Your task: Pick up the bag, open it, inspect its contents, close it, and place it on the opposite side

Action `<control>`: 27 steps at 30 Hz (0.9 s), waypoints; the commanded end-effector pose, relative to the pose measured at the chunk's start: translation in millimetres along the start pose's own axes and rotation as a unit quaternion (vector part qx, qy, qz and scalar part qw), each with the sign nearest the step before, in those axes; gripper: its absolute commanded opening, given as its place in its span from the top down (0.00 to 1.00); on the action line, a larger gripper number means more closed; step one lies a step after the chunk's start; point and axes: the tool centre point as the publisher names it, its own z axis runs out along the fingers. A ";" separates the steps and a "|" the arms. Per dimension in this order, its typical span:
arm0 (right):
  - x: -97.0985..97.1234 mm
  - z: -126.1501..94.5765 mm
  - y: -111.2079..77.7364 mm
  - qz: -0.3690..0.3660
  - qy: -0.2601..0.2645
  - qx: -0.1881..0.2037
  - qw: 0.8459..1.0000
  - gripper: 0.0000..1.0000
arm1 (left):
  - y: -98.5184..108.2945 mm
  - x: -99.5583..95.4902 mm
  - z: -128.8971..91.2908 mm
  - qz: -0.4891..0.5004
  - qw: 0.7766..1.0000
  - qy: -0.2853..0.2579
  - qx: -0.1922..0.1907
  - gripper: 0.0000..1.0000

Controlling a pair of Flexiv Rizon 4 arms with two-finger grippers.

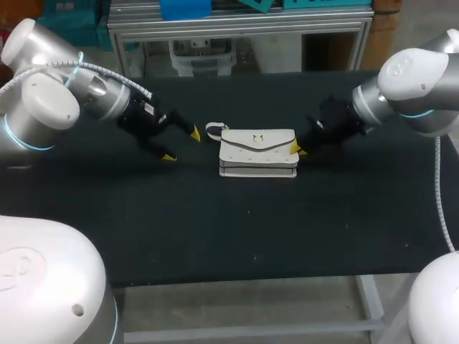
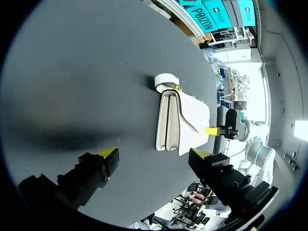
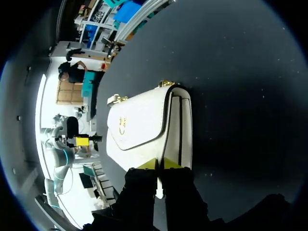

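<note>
A small white bag (image 1: 258, 152) with a closed flap and a gold clasp lies flat in the middle of the black table (image 1: 215, 229). Its white strap loop (image 1: 214, 130) sticks out at its left end. My left gripper (image 1: 182, 145) stands open just left of the bag, apart from it. In the left wrist view the bag (image 2: 180, 122) lies ahead of the left gripper (image 2: 154, 154), whose fingers are spread wide. My right gripper (image 1: 296, 149) is shut, its yellow tips against the bag's right end. In the right wrist view the right gripper (image 3: 159, 164) meets the near end of the bag (image 3: 144, 125).
An aluminium frame (image 1: 237, 25) runs along behind the table's far edge. Bare black table surface lies in front of the bag and to both sides of it.
</note>
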 end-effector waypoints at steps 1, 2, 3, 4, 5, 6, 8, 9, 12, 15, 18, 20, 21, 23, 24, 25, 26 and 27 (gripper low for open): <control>-0.9 13.5 9.5 0.001 0.000 0.016 1.000 1.00 | -4.3 1.9 5.4 0.002 1.000 0.000 -0.005 0.00; -1.9 13.9 10.1 0.001 0.000 0.016 1.000 1.00 | -4.2 2.7 5.8 0.003 1.000 -0.002 -0.005 0.00; -2.6 14.1 10.7 0.001 -0.001 0.019 1.000 1.00 | -4.0 3.0 5.9 0.004 1.000 -0.003 -0.004 0.00; -2.9 13.9 11.2 -0.002 -0.002 0.022 1.000 1.00 | -3.7 3.5 5.5 0.005 1.000 -0.005 -0.002 0.00; -4.0 12.5 12.5 -0.005 -0.006 0.024 1.000 1.00 | -3.7 3.8 4.6 0.006 1.000 -0.009 0.001 0.00; -3.6 11.4 12.9 -0.005 -0.007 0.024 1.000 1.00 | -3.9 3.8 3.3 0.006 1.000 -0.010 0.002 0.00; -8.0 4.3 16.9 -0.006 -0.008 0.022 1.000 1.00 | -5.0 3.2 0.4 0.007 1.000 -0.016 0.006 0.00; -10.3 0.7 18.7 -0.007 -0.010 0.020 1.000 1.00 | -5.9 2.6 -1.4 0.009 1.000 -0.019 0.008 0.00; -19.2 -13.5 24.9 -0.011 -0.019 0.016 1.000 1.00 | -9.5 0.3 -7.6 0.023 0.999 -0.032 0.003 0.00; -29.1 -27.9 29.3 -0.006 -0.030 0.019 0.999 1.00 | -13.2 -2.4 -13.2 0.031 0.998 -0.051 0.008 0.00; -29.1 -27.9 29.3 -0.006 -0.030 0.019 0.999 1.00 | -17.0 -4.0 -19.7 0.034 0.996 -0.075 0.017 0.00; -29.1 -27.9 29.3 -0.006 -0.030 0.019 0.999 1.00 | -19.1 -4.3 -26.5 0.030 0.993 -0.113 0.023 0.00; -29.1 -27.9 29.3 -0.006 -0.030 0.019 0.999 1.00 | -20.9 -4.2 -30.4 0.017 0.993 -0.111 0.022 0.00; -29.1 -27.9 29.3 -0.006 -0.030 0.019 0.999 1.00 | -20.9 -4.2 -30.4 0.017 0.993 -0.111 0.022 0.00; -29.1 -27.9 29.3 -0.006 -0.030 0.019 0.999 1.00 | -20.9 -4.2 -30.4 0.017 0.993 -0.111 0.022 0.00; -29.1 -27.9 29.3 -0.006 -0.030 0.019 0.999 1.00 | -20.9 -4.2 -30.4 0.017 0.993 -0.111 0.022 0.00; -29.1 -27.9 29.3 -0.006 -0.030 0.019 0.999 1.00 | -20.9 -4.2 -30.4 0.017 0.993 -0.111 0.022 0.00; -29.1 -27.9 29.3 -0.006 -0.030 0.019 0.999 1.00 | -20.9 -4.2 -30.4 0.017 0.993 -0.111 0.022 0.00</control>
